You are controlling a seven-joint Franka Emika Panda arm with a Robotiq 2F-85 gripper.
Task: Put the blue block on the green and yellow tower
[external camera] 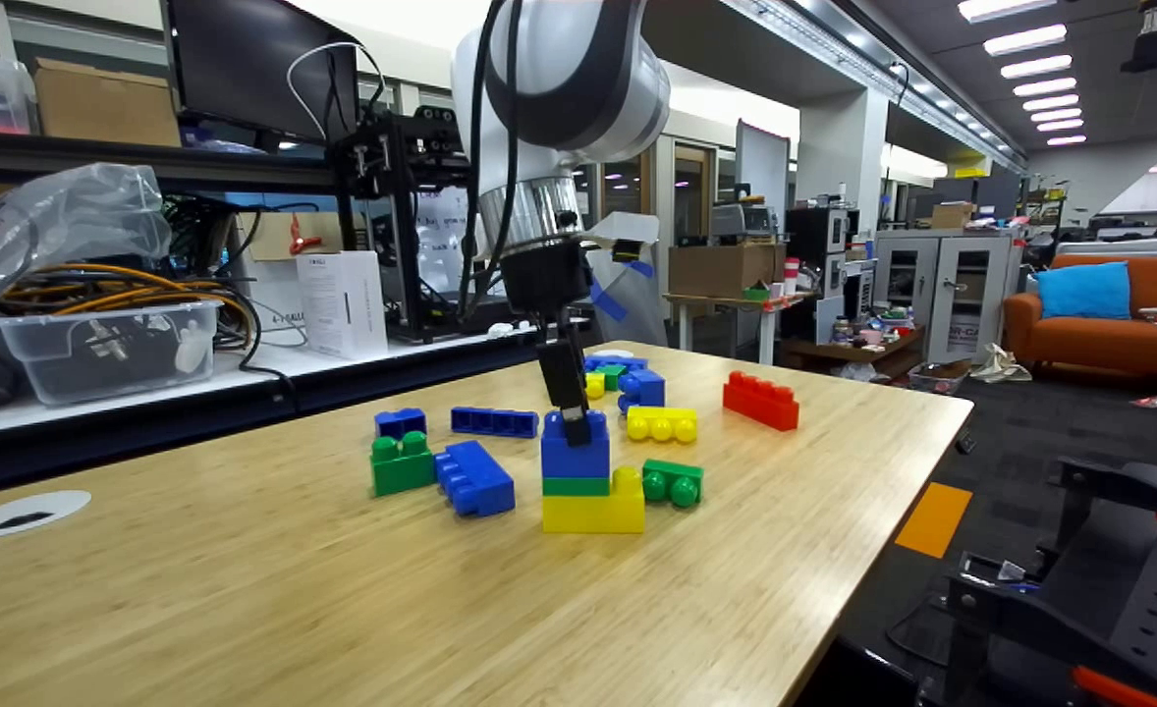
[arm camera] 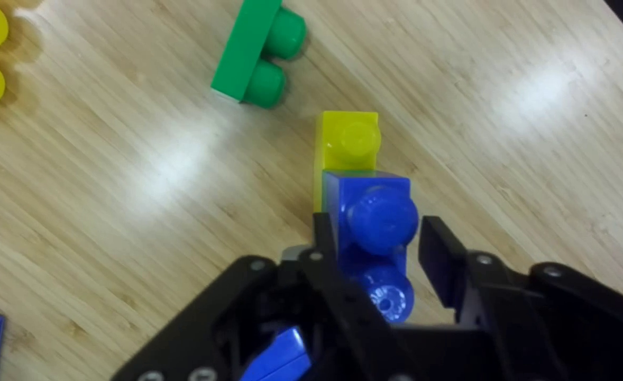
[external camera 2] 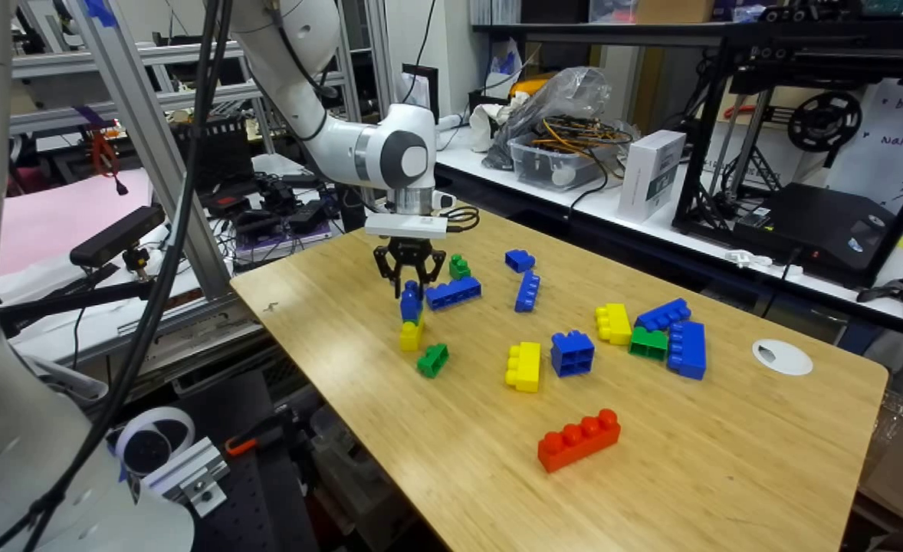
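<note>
The blue block [external camera: 576, 460] sits upright on the green and yellow tower [external camera: 593, 515], over its green brick; the tower's yellow end with one stud sticks out beside it. The stack also shows in an exterior view, with the blue block [external camera 2: 411, 308] above the yellow base of the tower [external camera 2: 411, 337]. In the wrist view, the blue block [arm camera: 383, 219] stands between the fingers of my gripper [arm camera: 376, 230]. The right finger is apart from the block; the left finger is close beside it, and I cannot tell if it touches. My gripper [external camera 2: 409, 291] points down and is open.
A small green brick [arm camera: 253, 58] lies near the tower. A blue brick [external camera: 475, 478] and a green brick [external camera: 402, 463] lie on its other side. Yellow bricks [external camera 2: 525, 366], a red brick [external camera 2: 579, 439] and several blue ones are spread over the table.
</note>
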